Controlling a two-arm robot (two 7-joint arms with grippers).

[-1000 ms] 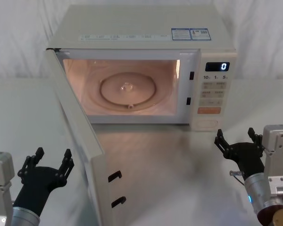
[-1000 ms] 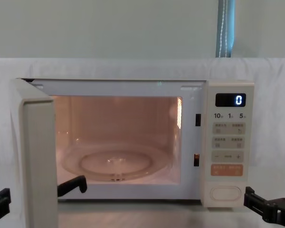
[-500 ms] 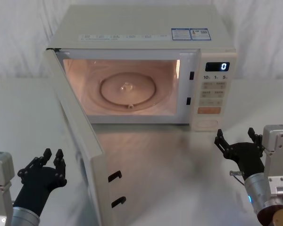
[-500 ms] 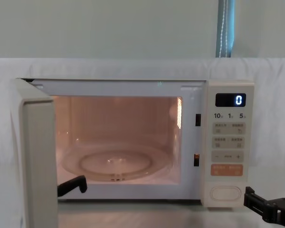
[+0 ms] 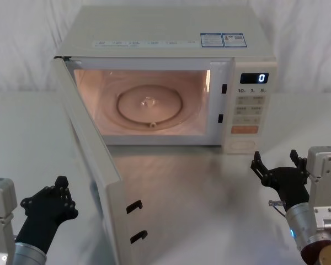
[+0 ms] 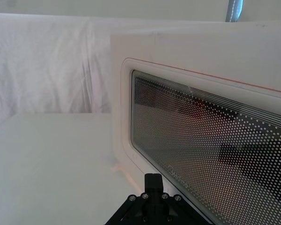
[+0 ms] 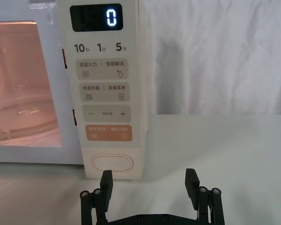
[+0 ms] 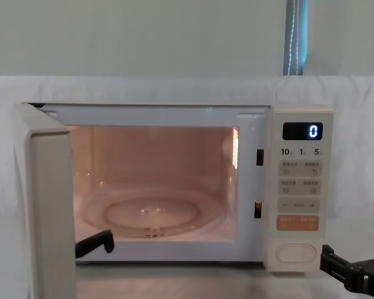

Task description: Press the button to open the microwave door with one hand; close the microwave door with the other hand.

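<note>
The microwave door [image 5: 113,216] stands wide open, swung out toward me on the left, and the lit cavity shows its glass turntable. My left gripper [image 5: 61,184] sits low on the table outside the door, fingers shut on nothing. In the left wrist view that left gripper [image 6: 153,179] points at the door's dotted window [image 6: 210,145]. The cream oval button [image 5: 241,145] sits at the bottom of the control panel. My right gripper [image 5: 277,163] hovers open a short way in front of it. The right wrist view has the button [image 7: 111,163] just beyond the open right gripper [image 7: 149,183].
The microwave body [image 5: 165,33] stands at the back of a white-draped table [image 5: 198,193]. The door's two black latch hooks [image 5: 133,207] stick out from its inner face. The display [image 8: 302,131] reads 0. Bare tabletop lies between the door and my right arm.
My left gripper's fingers have closed from spread wide to shut, staying in the same spot. The right gripper and the door have not moved.
</note>
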